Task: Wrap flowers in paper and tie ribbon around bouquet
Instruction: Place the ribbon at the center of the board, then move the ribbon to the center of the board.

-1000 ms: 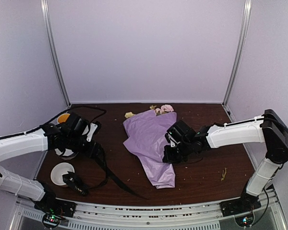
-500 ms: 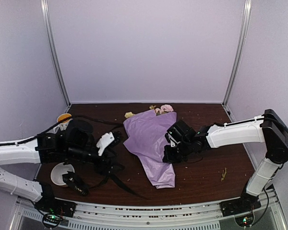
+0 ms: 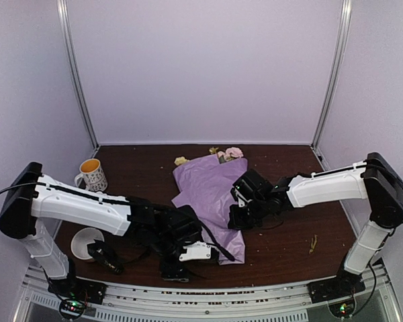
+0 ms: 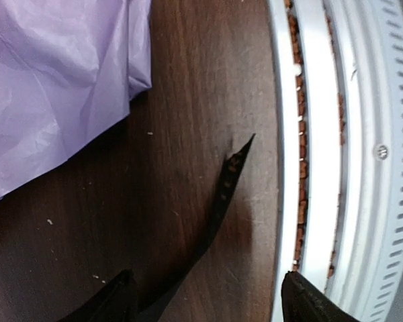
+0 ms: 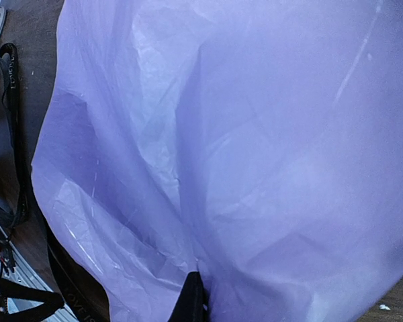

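The bouquet lies mid-table: lilac paper (image 3: 207, 194) rolled into a cone, with pink and cream flowers (image 3: 231, 153) poking out at the far end. My right gripper (image 3: 236, 218) is shut on the paper's right edge; in the right wrist view its fingertips (image 5: 193, 298) pinch a fold of the paper (image 5: 255, 147). My left gripper (image 3: 188, 267) is low at the front edge, near the cone's narrow end. It is open (image 4: 211, 302), and the black ribbon (image 4: 221, 201) lies flat on the wood between its fingers, its pointed end ahead of them. A corner of the paper (image 4: 54, 87) is up-left.
A patterned mug (image 3: 93, 174) with an orange inside stands at the left. A white cup (image 3: 86, 241) sits near the front left with a black object beside it. The table's metal front rail (image 4: 322, 134) runs close by the left gripper. Small debris dots the brown table (image 3: 302, 228).
My left arm has swung from beside the mug across to the front edge by the bouquet's narrow end, its jaws spreading wider. The right gripper has stayed on the paper.
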`<action>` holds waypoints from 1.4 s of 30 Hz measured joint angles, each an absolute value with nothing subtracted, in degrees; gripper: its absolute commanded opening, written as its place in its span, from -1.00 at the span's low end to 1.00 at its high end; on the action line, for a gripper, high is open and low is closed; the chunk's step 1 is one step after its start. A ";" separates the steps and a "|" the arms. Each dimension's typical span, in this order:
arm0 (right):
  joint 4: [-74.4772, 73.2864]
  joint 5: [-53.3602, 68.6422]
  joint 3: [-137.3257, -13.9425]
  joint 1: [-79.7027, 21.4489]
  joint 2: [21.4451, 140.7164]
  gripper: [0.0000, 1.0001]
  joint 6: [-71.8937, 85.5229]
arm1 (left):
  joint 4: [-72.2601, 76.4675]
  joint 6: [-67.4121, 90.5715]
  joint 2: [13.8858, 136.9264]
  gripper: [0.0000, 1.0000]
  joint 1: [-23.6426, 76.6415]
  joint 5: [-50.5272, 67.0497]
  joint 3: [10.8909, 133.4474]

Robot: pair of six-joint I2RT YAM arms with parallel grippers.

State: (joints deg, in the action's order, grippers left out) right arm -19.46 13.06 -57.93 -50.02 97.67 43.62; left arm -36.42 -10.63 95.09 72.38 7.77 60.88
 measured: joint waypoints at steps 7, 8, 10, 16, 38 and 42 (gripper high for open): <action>-19.51 13.04 -57.93 -50.02 97.69 -1.00 43.24 | -36.45 -13.32 100.86 -0.60 72.55 1.50 61.71; -19.51 13.04 -57.93 -50.02 97.69 -1.00 43.24 | -36.38 -13.32 100.97 -0.95 72.55 1.74 61.71; -19.49 13.08 -57.93 -50.02 97.69 -1.00 43.24 | -35.94 -13.58 101.06 -1.00 72.55 1.76 61.71; -20.34 14.02 -59.68 -50.02 98.80 -1.00 43.09 | -30.57 -12.86 100.44 -1.00 72.69 0.49 61.67; -21.65 18.17 -63.51 -50.02 98.65 -1.00 38.57 | -19.66 -23.35 108.29 -0.73 80.05 25.58 90.21; -21.87 18.26 -63.51 -50.02 97.71 -1.00 37.89 | -17.72 -23.31 108.99 0.21 80.27 17.80 90.21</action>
